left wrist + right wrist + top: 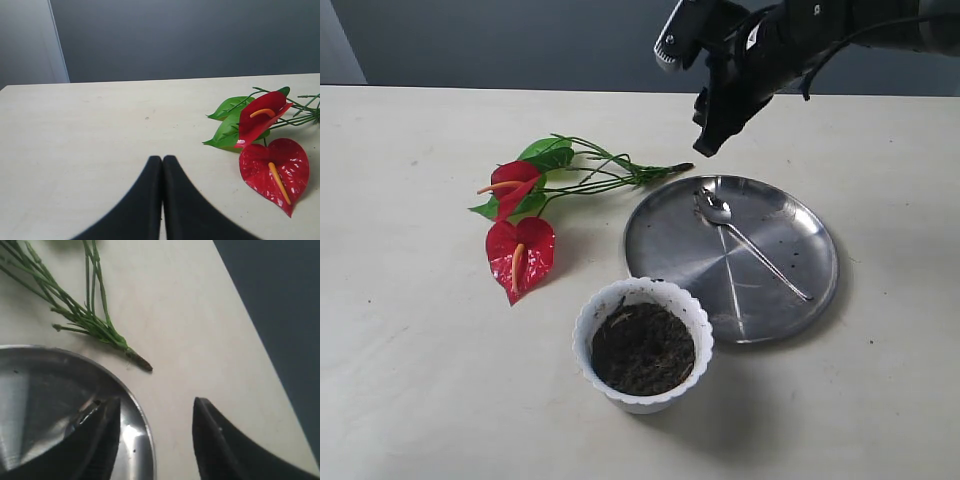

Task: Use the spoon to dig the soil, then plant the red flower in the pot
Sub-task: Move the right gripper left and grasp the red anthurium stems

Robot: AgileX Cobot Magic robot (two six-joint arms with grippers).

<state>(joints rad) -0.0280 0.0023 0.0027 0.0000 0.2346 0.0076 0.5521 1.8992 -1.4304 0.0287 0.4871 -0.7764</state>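
In the exterior view, the right arm [790, 50] is cut off by the upper right edge, and its fingertips cannot be told apart. In the right wrist view, only the stems of the red flower [85, 310] are seen; the steel plate [45, 405] is cut by the lower left edge. In the left wrist view, the stems are cut at the right edge.

You'll find no readable text, label, brand, number or sign on anything in these 3 views.
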